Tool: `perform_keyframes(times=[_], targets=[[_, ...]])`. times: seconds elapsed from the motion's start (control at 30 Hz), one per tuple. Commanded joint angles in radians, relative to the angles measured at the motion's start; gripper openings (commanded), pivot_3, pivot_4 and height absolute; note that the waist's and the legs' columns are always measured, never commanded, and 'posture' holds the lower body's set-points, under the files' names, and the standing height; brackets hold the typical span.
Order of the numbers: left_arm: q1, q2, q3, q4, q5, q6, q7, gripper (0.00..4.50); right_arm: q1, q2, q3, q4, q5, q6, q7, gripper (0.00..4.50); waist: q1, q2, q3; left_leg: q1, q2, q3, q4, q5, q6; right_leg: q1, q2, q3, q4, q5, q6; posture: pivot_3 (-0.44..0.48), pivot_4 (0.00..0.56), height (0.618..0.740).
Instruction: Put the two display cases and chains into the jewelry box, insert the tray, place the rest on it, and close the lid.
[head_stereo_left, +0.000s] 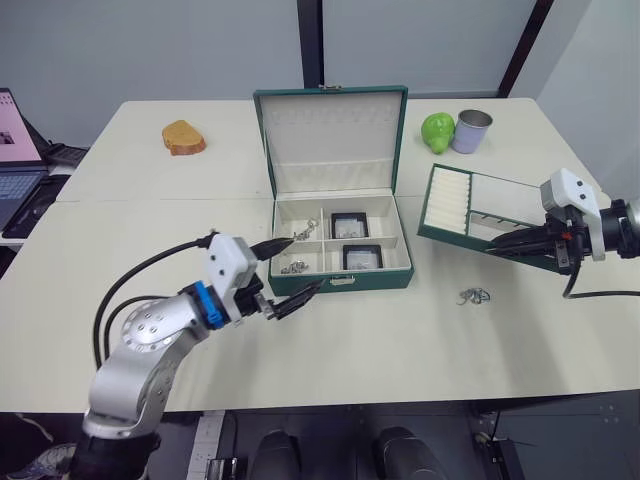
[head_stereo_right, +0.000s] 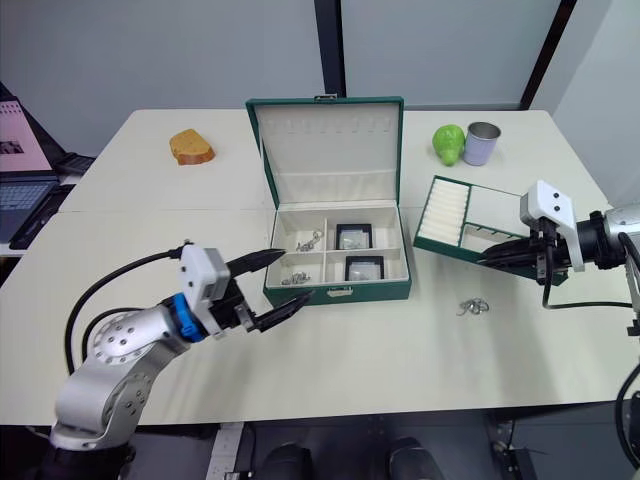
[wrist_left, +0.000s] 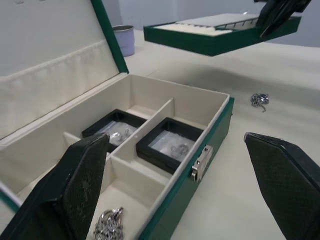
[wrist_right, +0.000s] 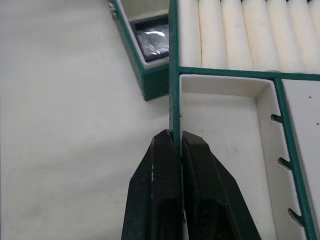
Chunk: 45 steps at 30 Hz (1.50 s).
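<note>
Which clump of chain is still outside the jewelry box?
The chain clump lying on the table right of the jewelry box, below the lifted tray. The other two chain clumps sit in the box's left compartments.

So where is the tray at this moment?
The tray is held off the table by the right end effector, right of the open jewelry box.

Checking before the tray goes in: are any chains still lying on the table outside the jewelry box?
Yes, one chain clump lies on the table.
</note>
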Motion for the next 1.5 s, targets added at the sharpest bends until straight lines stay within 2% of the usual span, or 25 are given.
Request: perform_keyframes(times=[0.03,0.13,0.27,0.47,0.6,1.1,1.5], targets=[[0.051,0.005,0.054,-0.096,-0.03,-0.016,0.028,4.5,0.001,-0.005,-0.021,-0.186,0.09,0.12,-0.06,0.01,0.003,0.0,0.0,0.0,0.0,0.0,0.0,0.0,0.0,0.0,0.0,0.0,0.0,0.0,0.0,0.0,0.15,0.74],[0.142,-0.008,0.078,-0.15,-0.043,-0.017,0.051,4.5,-0.03,0.039,0.039,-0.264,0.116,0.173,-0.113,0.01,0.01,0.0,0.0,0.0,0.0,0.0,0.0,0.0,0.0,0.0,0.0,0.0,0.0,0.0,0.0,0.0,0.15,0.74],[0.231,-0.039,0.081,-0.205,-0.036,-0.038,0.091,4.5,-0.082,0.089,0.135,-0.282,0.087,0.151,-0.154,0.01,0.012,-0.001,0.0,0.0,0.0,0.0,0.0,0.0,0.0,-0.002,0.0,0.001,0.0,0.0,0.0,0.0,0.15,0.74],[0.329,-0.101,0.079,-0.265,-0.007,-0.079,0.171,4.5,-0.238,0.247,0.324,-0.181,-0.013,0.115,-0.231,0.01,0.012,-0.001,0.001,0.0,0.0,0.0,0.001,0.0,0.0,-0.002,-0.001,0.001,0.0,0.0,0.0,0.0,0.15,0.74],[0.365,-0.121,0.071,-0.287,0.005,-0.091,0.203,4.5,-0.319,0.333,0.405,-0.101,-0.074,0.118,-0.275,0.01,0.013,-0.001,0.001,0.0,0.0,0.001,0.001,0.0,0.0,-0.003,0.0,0.001,0.0,0.0,0.0,0.0,0.15,0.74],[0.419,-0.135,0.07,-0.322,0.004,-0.109,0.254,4.5,-0.365,0.436,0.499,0.002,-0.171,0.059,-0.283,0.01,0.011,-0.001,0.001,0.0,0.0,0.001,0.0,0.0,0.0,-0.006,0.0,0.003,0.001,0.0,0.0,0.0,0.15,0.74],[0.416,-0.123,0.078,-0.321,-0.004,-0.107,0.256,4.5,-0.357,0.466,0.519,-0.014,-0.19,0.067,-0.285,0.01,0.011,-0.001,0.001,0.0,0.0,0.002,0.0,0.0,0.0,-0.007,0.0,0.003,0.001,0.0,0.0,0.0,0.15,0.74]])
